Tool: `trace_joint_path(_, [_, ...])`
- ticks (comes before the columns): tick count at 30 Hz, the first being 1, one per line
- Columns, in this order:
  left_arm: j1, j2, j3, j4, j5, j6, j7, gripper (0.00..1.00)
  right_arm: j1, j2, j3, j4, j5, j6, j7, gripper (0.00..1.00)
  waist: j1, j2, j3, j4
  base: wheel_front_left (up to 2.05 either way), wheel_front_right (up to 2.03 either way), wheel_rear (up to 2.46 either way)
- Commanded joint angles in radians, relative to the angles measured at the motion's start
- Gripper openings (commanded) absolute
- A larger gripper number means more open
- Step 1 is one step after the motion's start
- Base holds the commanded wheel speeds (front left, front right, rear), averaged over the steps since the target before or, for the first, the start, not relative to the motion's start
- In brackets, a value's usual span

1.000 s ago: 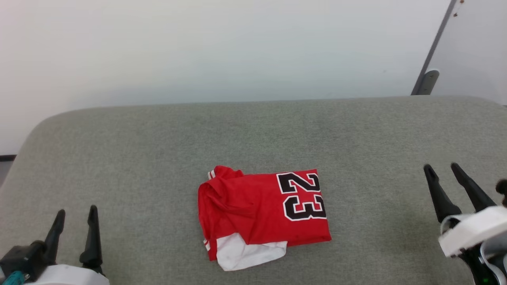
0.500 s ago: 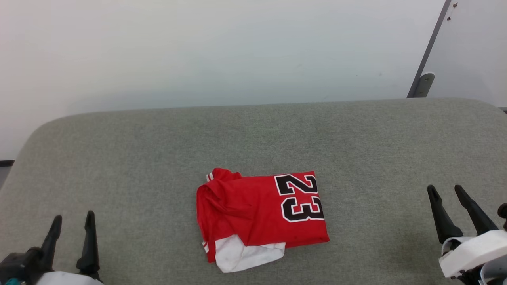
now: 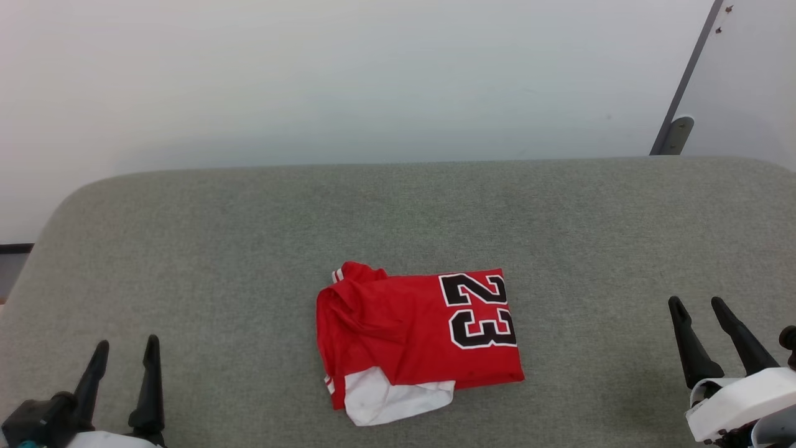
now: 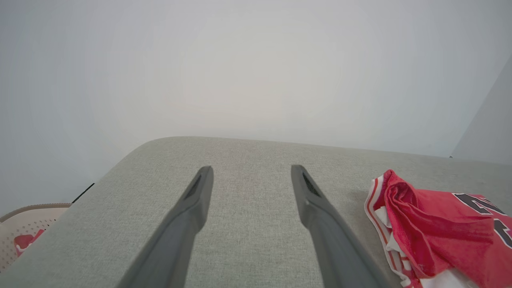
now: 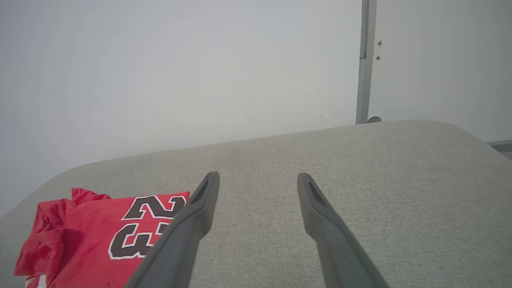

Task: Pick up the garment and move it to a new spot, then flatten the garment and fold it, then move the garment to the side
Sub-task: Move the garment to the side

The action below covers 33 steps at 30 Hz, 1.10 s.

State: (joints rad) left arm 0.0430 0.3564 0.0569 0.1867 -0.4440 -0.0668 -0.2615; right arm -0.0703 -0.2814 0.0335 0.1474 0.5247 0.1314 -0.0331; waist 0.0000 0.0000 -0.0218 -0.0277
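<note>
Garment [image 3: 418, 339] lies as a compact folded packet on the grey padded surface [image 3: 249, 236], about midway between its left and right ends and closer to the near edge than to the far one. Long axis runs left to right, roughly parallel with the near edge. The bunched, striped-trim end points toward the robot's left, the black "23" sits at the right end, and a white flap pokes out along the near side at the left. Left gripper [image 3: 127, 342] hangs over the near-left corner and right gripper [image 3: 695, 302] over the near-right part, each well apart from the cloth, with bare grey fabric between. Packet lies inboard of both: to the right of the left fingers and to the left of the right fingers. Gaps look much alike, so neither arm is clearly nearer. Both pairs of jaws stand wide and hold nothing. Fingers point toward the far edge, well above the surface and about level with it, the right pair canted slightly leftward. Judgement: either arm must swing inward and meet a short end of the packet; the crumpled left end offers more to pinch, the flat right end less.
</note>
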Motion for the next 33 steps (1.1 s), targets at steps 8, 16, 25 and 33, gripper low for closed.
trace_joint_path(8, [-0.001,0.002,-0.009,0.003,0.002,-0.006,-0.004,1.0,0.02,0.009,-0.004,-0.007,-0.009,-0.002,0.012,1.0,0.0,0.0,0.002,0.013,0.0,0.0,0.0])
trace_joint_path(16, [-0.018,0.01,-0.019,0.005,-0.003,-0.008,0.002,1.0,-0.023,0.008,0.059,-0.003,0.002,-0.002,0.07,1.0,0.0,0.0,0.014,0.064,0.0,0.0,0.0])
trace_joint_path(25, [-0.045,-0.008,-0.052,0.009,-0.001,-0.012,0.001,1.0,-0.128,0.004,0.156,0.059,0.022,-0.002,0.19,1.0,0.0,0.0,0.068,0.158,0.0,0.0,0.0])
trace_joint_path(33, [-0.087,-0.025,-0.077,0.032,0.001,-0.026,-0.001,1.0,-0.216,0.001,0.158,0.161,0.008,-0.002,0.32,1.0,0.0,0.0,0.128,0.232,0.0,0.0,0.0])
